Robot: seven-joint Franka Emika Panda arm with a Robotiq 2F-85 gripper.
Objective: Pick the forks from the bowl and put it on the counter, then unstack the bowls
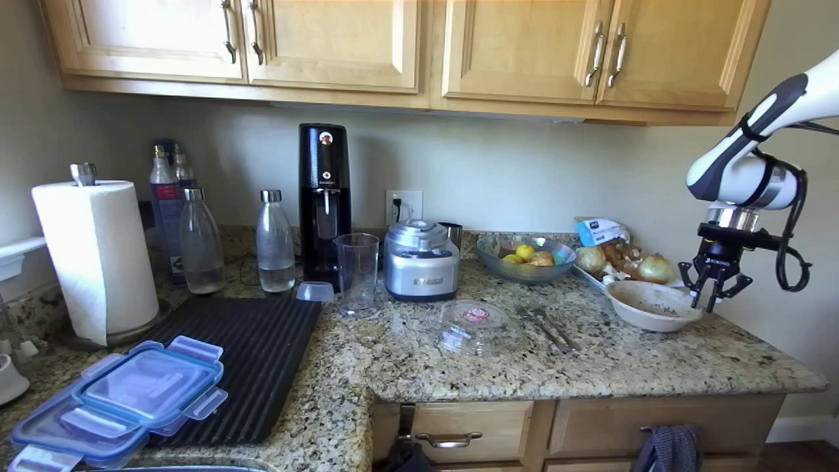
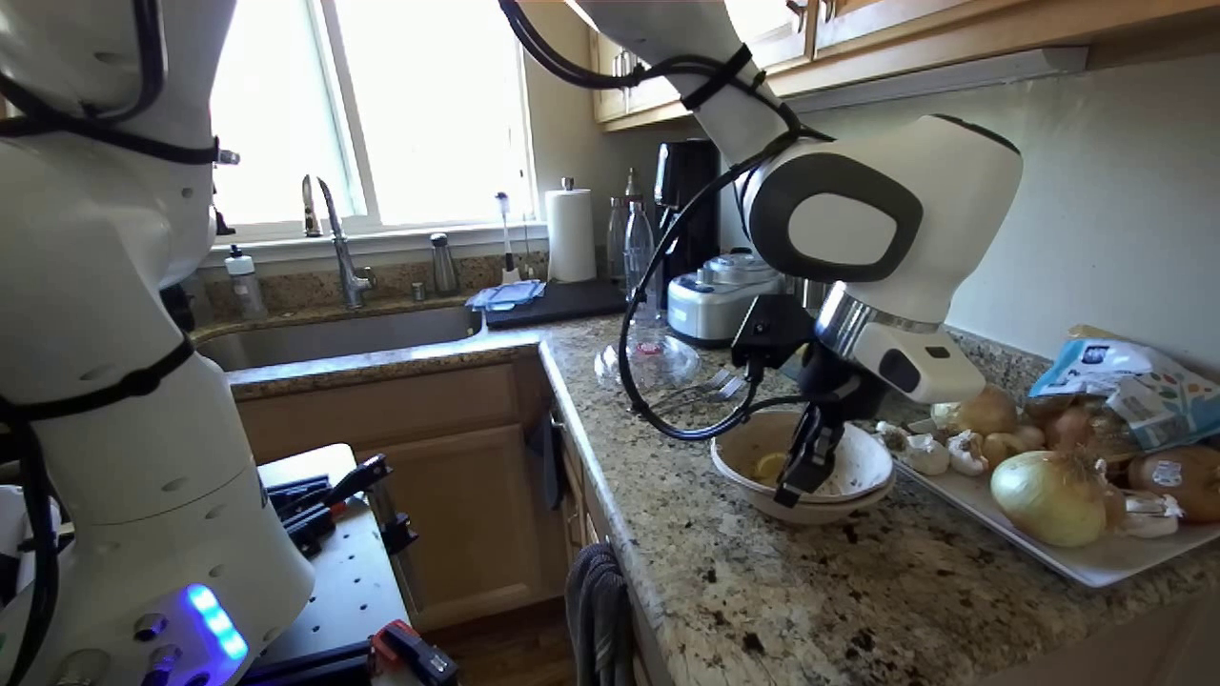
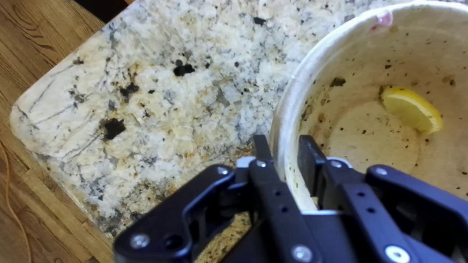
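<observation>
The off-white bowls stand stacked on the speckled counter (image 1: 459, 377). In an exterior view the upper bowl (image 2: 865, 462) sits inside the lower bowl (image 2: 824, 513). In the wrist view the upper bowl (image 3: 329, 62) is stained inside and holds a lemon wedge (image 3: 411, 109). My gripper (image 3: 283, 140) straddles its rim, a finger inside and a finger outside, with a gap showing on the inner side; it is open. In an exterior view the gripper (image 1: 702, 304) hangs at the bowl's side. The forks (image 1: 549, 328) lie on the counter, away from the bowls.
A white tray (image 2: 1025, 551) of onions and garlic stands beside the bowls. Near the forks are a clear plastic container (image 1: 482, 324), a glass fruit bowl (image 1: 491, 265) and a food processor (image 1: 423, 272). The counter's rounded corner (image 3: 22, 120) shows in the wrist view.
</observation>
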